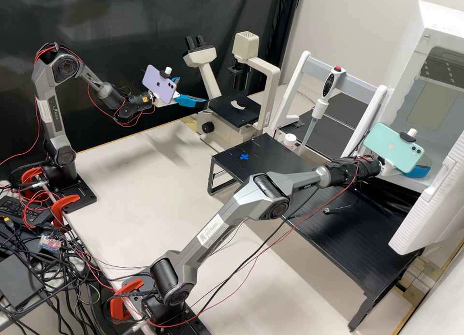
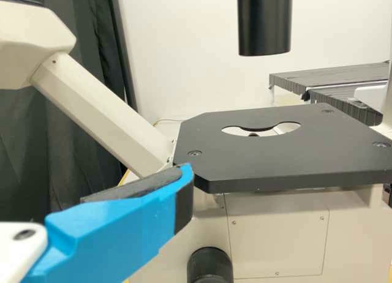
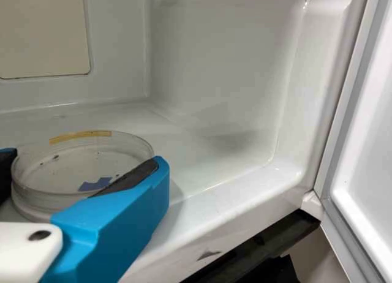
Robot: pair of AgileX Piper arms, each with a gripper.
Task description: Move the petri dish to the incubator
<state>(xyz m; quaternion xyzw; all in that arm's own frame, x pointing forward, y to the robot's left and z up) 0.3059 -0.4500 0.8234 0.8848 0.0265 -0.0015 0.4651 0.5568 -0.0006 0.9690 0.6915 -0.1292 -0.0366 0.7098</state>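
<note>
Clear round petri dish [image 3: 76,166] sits between the black pads [image 3: 131,176] of the right gripper [image 1: 419,171], closed to dish width and gripping it, just inside the white incubator [image 3: 214,56]. Left gripper [image 1: 192,90]: wide open, holding nothing, near the cream microscope [image 1: 271,88]. Right wrist view gives yellow tape [image 3: 80,136] on the dish; in the high view, a mint-green phone [image 1: 394,146] covers much of that gripper. Dish-to-floor contact: cannot tell.
</note>
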